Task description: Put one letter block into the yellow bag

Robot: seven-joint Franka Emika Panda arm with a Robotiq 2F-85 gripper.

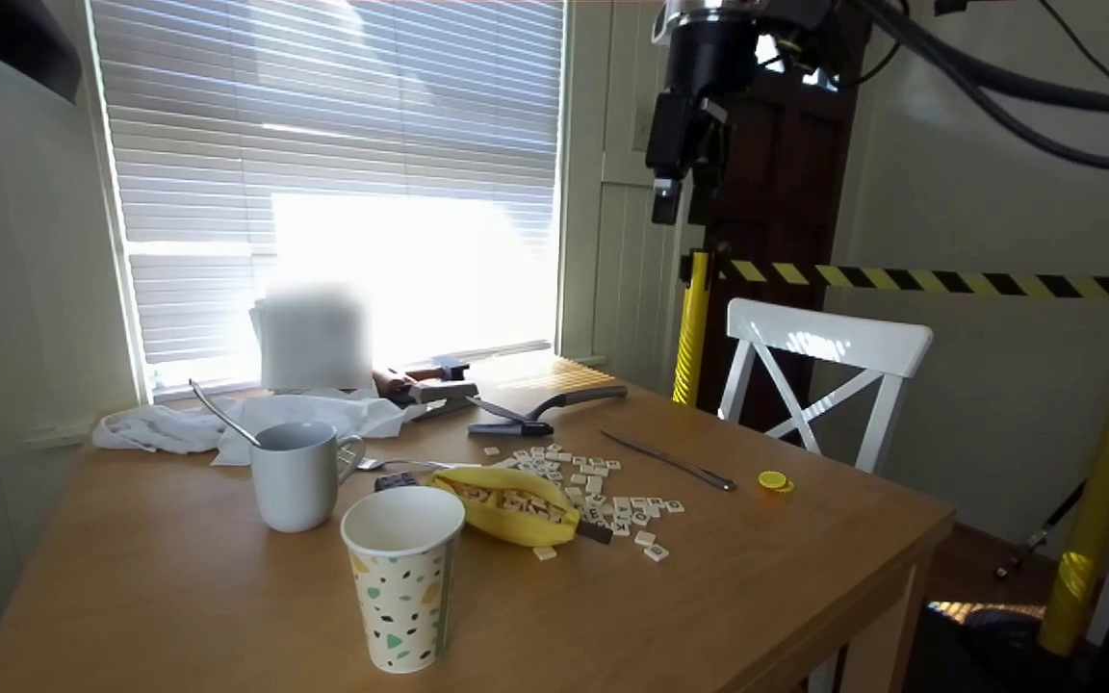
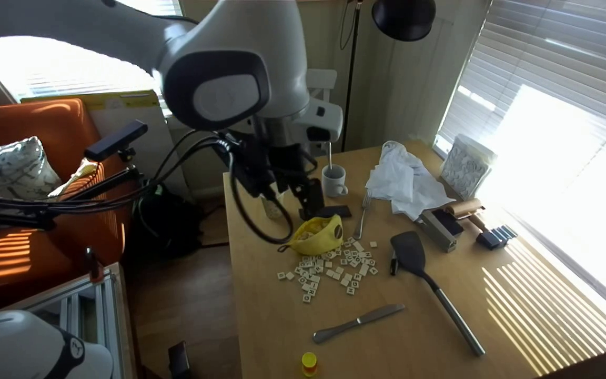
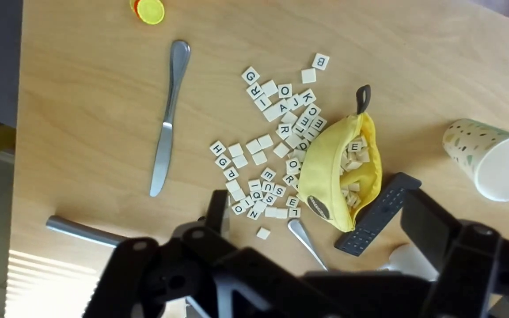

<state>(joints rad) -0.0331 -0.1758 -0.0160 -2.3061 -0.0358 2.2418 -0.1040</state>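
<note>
Many small cream letter blocks lie scattered on the table, in the wrist view (image 3: pixel 268 187) and in both exterior views (image 1: pixel 656 552) (image 2: pixel 307 298). The yellow bag, banana-shaped, lies beside them with its zip open and several blocks inside, in the wrist view (image 3: pixel 320 168) and in both exterior views (image 1: pixel 516 529) (image 2: pixel 324 242). My gripper is open and empty, its two fingers wide apart in the wrist view (image 3: pixel 323 216). It hangs well above the table in both exterior views (image 1: pixel 683 202) (image 2: pixel 311 200). It touches neither the blocks nor the bag.
A dark remote (image 3: pixel 376 216) lies against the bag. A paper cup (image 1: pixel 410 616) and a grey mug (image 1: pixel 295 481) stand nearby. A knife (image 3: pixel 168 119), fork (image 2: pixel 363 213), spatula (image 2: pixel 408 250) and yellow-lidded tub (image 2: pixel 309 363) also lie on the table. White cloth (image 2: pixel 405 179) is near the window.
</note>
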